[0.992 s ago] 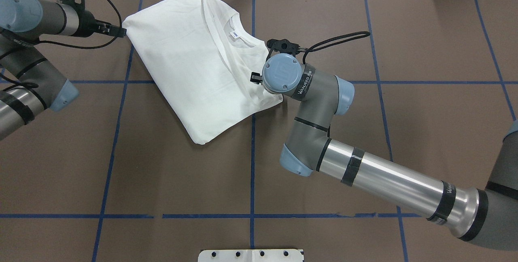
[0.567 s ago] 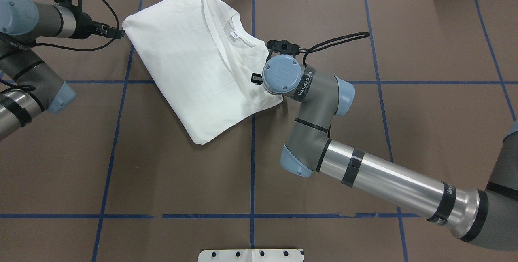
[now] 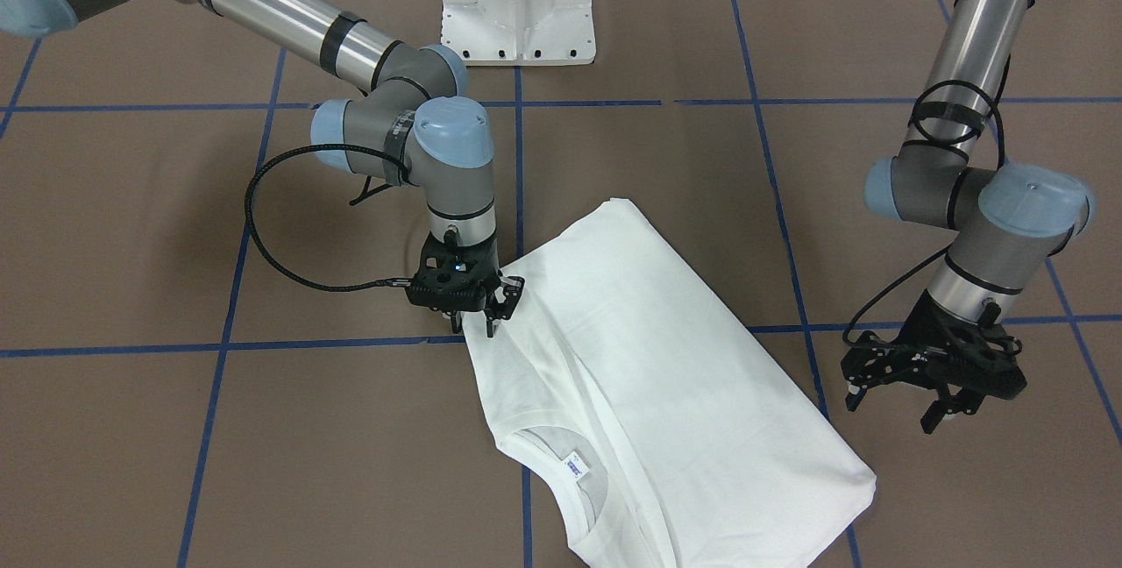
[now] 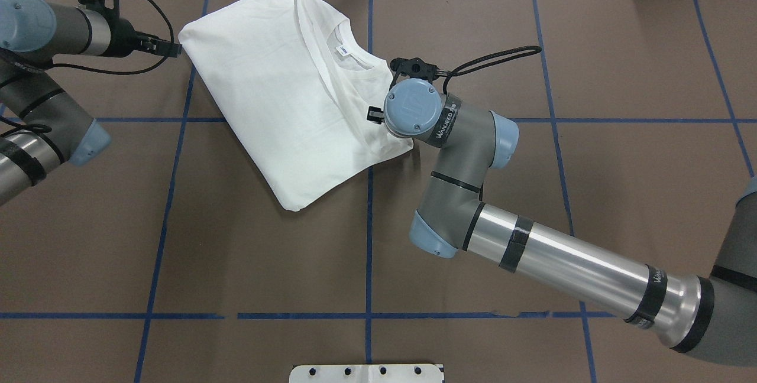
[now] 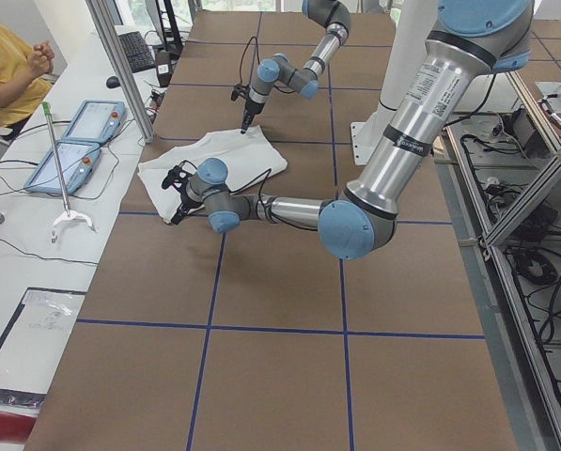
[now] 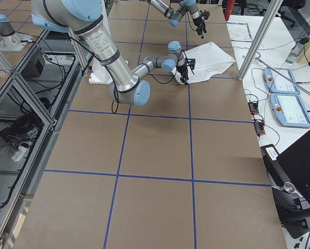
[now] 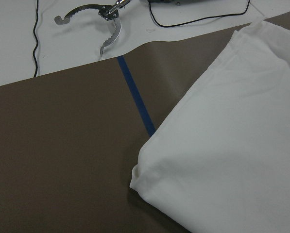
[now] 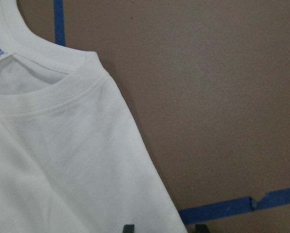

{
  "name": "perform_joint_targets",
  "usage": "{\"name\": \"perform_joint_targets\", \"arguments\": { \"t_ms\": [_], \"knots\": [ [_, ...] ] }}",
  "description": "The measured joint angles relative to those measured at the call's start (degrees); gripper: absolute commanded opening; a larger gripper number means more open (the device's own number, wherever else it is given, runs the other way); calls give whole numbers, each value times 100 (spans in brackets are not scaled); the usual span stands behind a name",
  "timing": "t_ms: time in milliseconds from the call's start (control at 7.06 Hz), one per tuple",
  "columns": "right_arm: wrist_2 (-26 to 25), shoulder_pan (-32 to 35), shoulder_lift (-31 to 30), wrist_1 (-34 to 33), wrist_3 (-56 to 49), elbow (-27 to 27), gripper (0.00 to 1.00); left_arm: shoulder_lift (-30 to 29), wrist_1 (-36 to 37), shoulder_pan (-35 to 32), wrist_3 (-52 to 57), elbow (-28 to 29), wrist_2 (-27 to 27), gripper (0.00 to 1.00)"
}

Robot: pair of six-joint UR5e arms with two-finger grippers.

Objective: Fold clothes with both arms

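The white shirt [image 3: 666, 375] lies folded and flat on the brown table, its ribbed neck and small tag [image 3: 574, 465] facing up; the overhead view shows the shirt [image 4: 278, 93] at the far centre-left. My right gripper [image 3: 478, 323] stands straight down at the shirt's shoulder edge, half shut and closing. In the right wrist view one fingertip [image 8: 127, 228] rests over the cloth and the other sits just off its edge. My left gripper [image 3: 903, 406] hangs open beside the shirt's outer corner [image 7: 140, 179], apart from it and holding nothing.
The white pedestal base [image 3: 519, 3] stands at the robot's side of the table. Blue tape lines [image 4: 368, 241] cross the brown surface. A white side table with a metal tool [image 7: 103, 24], cables and pendants [image 5: 73, 141] borders the far edge, where a person [image 5: 7, 66] sits.
My left arm has drawn back a little, away from the shirt's corner. The right arm and the shirt have not moved.
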Motion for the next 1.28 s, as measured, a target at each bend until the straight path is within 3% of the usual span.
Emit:
{"name": "perform_joint_targets", "arguments": {
  "t_ms": [567,850,992,1275],
  "knots": [
    [37,43,4,-2,-34,36,0,0,-1,0,6,5,0,100],
    [188,159,-109,-93,-165,314,0,0,-6,0,3,1,-2,100],
    [263,200,-367,-224,-207,734,0,0,-8,0,1,-2,-6,100],
    [104,-80,-1228,-596,-175,2095,0,0,-33,0,0,-3,-9,100]
  ]
}}
